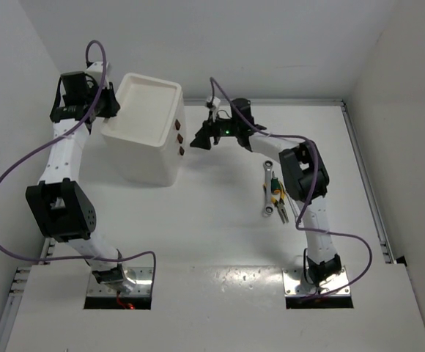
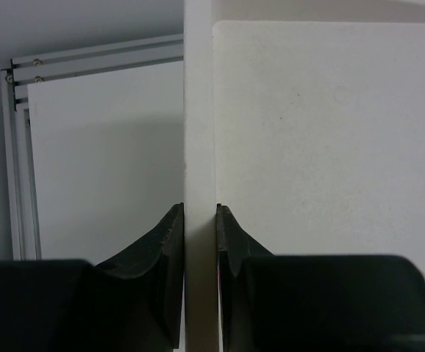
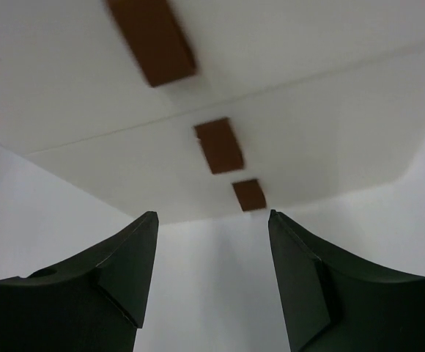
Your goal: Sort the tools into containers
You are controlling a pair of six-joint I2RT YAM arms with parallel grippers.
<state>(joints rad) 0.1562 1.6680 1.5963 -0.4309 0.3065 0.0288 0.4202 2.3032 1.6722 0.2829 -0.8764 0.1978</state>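
The white cabinet [image 1: 145, 150] stands at the back left, with a shallow top tray [image 1: 148, 103] and three red-brown drawer handles [image 1: 179, 137] on its right face. My left gripper [image 1: 115, 108] is shut on the tray's left rim wall [image 2: 199, 132]; the tray floor [image 2: 330, 132] holds nothing that I can see. My right gripper [image 1: 197, 142] is open and empty, just right of the drawer fronts, pointing at the handles [image 3: 218, 145], apart from them. The tools lie right of centre: a silver wrench [image 1: 268, 185] and yellow- and green-handled pliers [image 1: 277, 196]. All drawers look closed.
The right arm's elbow [image 1: 304, 172] hangs just right of the tool pile. A metal rail [image 1: 363, 176] runs along the table's right edge, and another [image 2: 22, 147] lies left of the cabinet. White walls enclose the table.
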